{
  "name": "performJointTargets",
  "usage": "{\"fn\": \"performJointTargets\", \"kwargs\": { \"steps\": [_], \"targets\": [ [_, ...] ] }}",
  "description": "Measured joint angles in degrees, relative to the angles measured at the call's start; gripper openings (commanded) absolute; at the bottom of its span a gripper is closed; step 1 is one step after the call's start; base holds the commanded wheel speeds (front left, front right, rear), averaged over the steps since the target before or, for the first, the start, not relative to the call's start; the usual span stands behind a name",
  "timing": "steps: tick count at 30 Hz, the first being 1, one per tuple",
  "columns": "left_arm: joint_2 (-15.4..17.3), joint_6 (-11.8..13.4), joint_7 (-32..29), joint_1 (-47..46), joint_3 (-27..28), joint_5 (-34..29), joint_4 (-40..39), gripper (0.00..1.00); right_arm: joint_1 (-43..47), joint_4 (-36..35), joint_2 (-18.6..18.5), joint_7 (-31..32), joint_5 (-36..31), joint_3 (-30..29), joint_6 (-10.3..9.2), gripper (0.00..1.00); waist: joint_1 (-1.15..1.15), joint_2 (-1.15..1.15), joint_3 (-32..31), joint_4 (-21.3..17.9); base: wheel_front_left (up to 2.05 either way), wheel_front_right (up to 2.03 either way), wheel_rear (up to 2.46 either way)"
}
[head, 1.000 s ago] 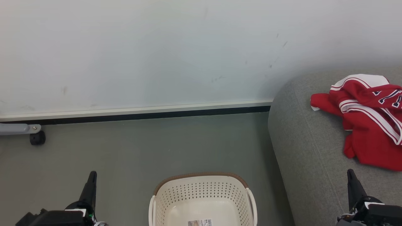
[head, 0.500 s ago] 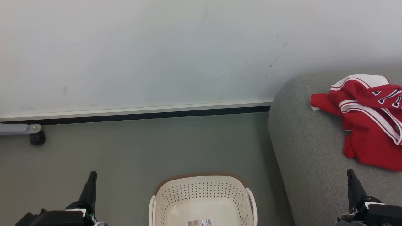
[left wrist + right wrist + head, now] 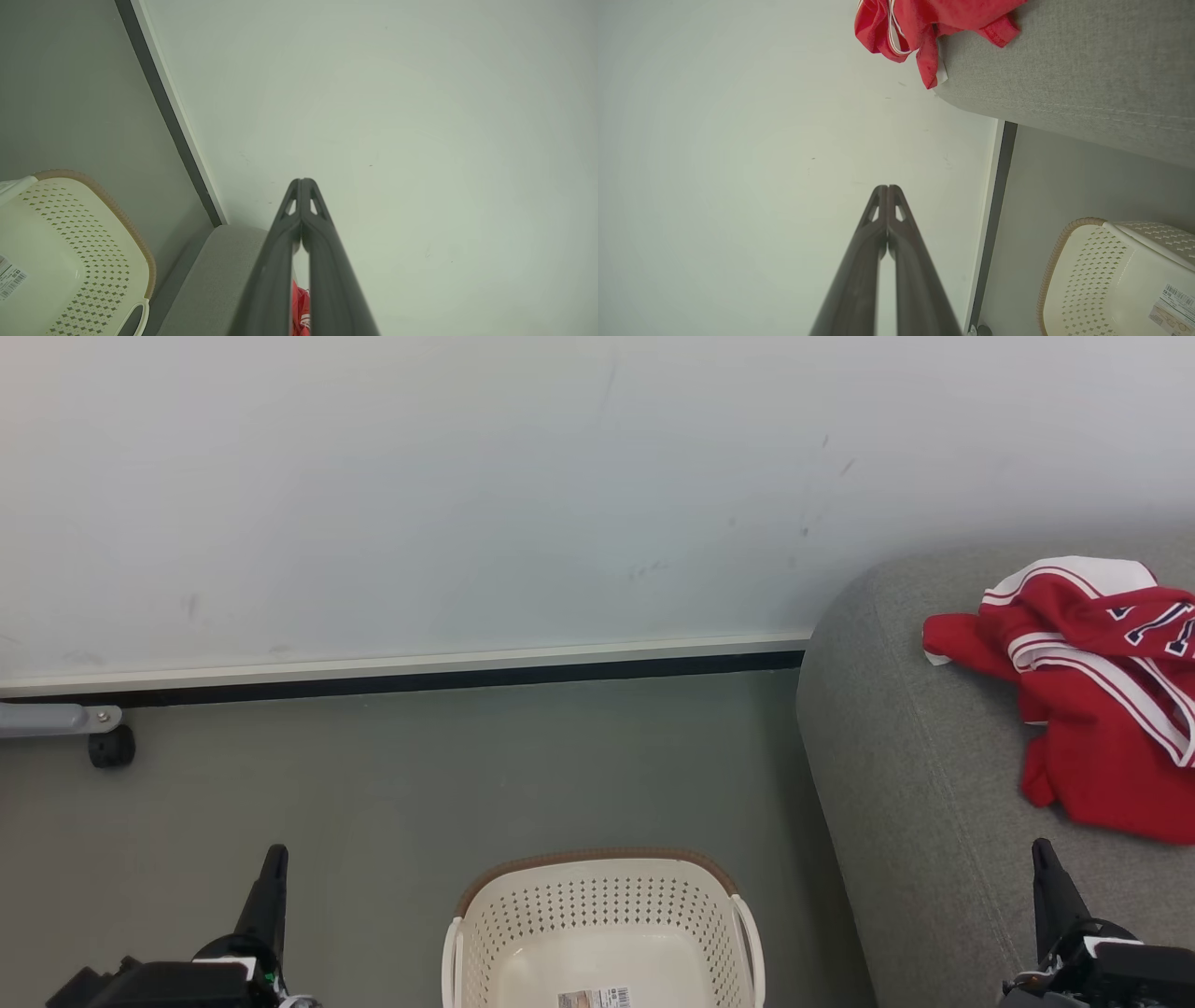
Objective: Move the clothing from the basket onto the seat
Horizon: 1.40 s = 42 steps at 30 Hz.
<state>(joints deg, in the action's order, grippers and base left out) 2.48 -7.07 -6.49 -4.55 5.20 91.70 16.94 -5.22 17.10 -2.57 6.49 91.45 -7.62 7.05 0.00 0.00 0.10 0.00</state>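
We're looking at a plain off-white wall (image 3: 467,476), taking up the upper half of the head view. It's carrying a few small dark scuff marks (image 3: 805,531) toward the right and fainter smudges lower left. Along its foot a pale skirting strip (image 3: 401,665) is running left to right, with a thin black band (image 3: 420,682) sitting directly under it. Below that we're seeing a smooth, matte grey-green floor (image 3: 448,775). At the far left a grey metal bar (image 3: 51,719) is sticking in from the edge, ending over a small black caster (image 3: 111,748) resting on the floor near the skirting. Light is falling soft and even.
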Motion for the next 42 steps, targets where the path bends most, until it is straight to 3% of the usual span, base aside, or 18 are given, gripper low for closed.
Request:
{"fn": "performJointTargets", "kwargs": {
  "steps": [42],
  "targets": [
    [-0.01, 0.00, 0.00, 0.00, 0.00, 0.00, 0.00, 0.00, 0.00, -0.03, 0.00, 0.00, 0.05, 0.00, 0.00, 0.00, 0.00, 0.00, 0.01, 0.00, 0.00, 0.00, 0.00]
  ]
}}
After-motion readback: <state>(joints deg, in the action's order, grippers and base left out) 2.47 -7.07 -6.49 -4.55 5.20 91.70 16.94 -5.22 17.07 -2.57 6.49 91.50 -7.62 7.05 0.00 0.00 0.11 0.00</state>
